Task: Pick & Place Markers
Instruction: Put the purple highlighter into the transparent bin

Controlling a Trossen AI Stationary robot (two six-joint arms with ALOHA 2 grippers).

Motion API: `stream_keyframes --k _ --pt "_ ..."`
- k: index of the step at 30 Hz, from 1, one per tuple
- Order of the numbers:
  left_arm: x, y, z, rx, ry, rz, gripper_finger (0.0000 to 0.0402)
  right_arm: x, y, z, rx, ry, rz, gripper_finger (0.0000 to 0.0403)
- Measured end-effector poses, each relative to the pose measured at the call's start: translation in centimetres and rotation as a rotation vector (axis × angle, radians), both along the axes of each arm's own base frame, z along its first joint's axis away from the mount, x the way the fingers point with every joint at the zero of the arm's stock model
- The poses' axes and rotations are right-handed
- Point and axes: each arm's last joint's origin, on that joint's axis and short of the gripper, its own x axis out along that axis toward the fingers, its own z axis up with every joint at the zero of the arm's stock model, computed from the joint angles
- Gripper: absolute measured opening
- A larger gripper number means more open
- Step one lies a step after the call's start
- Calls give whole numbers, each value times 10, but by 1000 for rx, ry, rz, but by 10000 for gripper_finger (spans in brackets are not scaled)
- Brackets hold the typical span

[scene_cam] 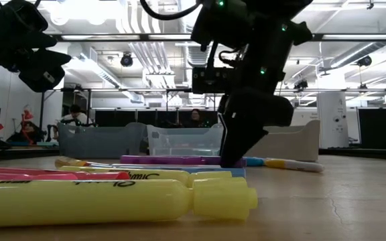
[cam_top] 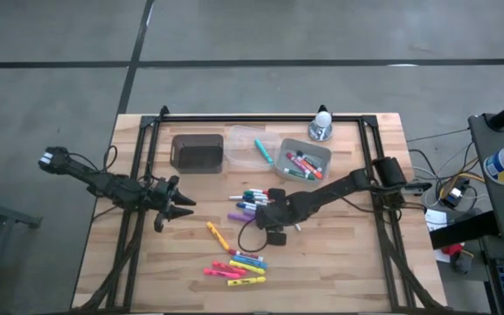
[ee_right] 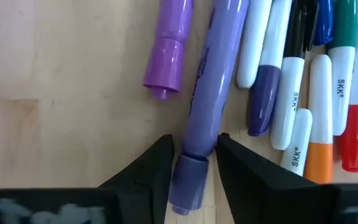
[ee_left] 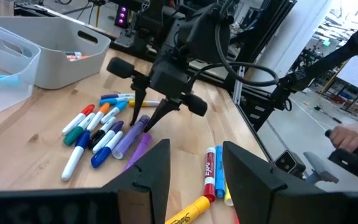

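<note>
The left gripper [cam_top: 185, 207] is held parted and empty above the table's [cam_top: 339, 262] left side. Loose markers [cam_top: 250, 199] are scattered mid-table. The right gripper [ee_right: 194, 163] is lowered astride a purple marker [ee_right: 211, 81], fingers flanking it; a firm clench cannot be confirmed.

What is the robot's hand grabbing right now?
The right hand has its fingers on either side of a purple plastic marker, near its cap end, closing on it. It still lies on the wooden table. The left hand holds nothing.
</note>
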Motion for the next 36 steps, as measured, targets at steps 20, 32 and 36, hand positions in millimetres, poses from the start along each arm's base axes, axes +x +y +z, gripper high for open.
stream_keyframes --k 20,32,36 --pt "0 0 0 1 0 0 140 20 -12 72 -186 -52 86 52" --pt "0 0 0 1 2 0 140 36 -90 101 -387 -70 11 55" --pt "0 0 0 5 3 -1 140 34 -130 101 -401 -58 -57 56"
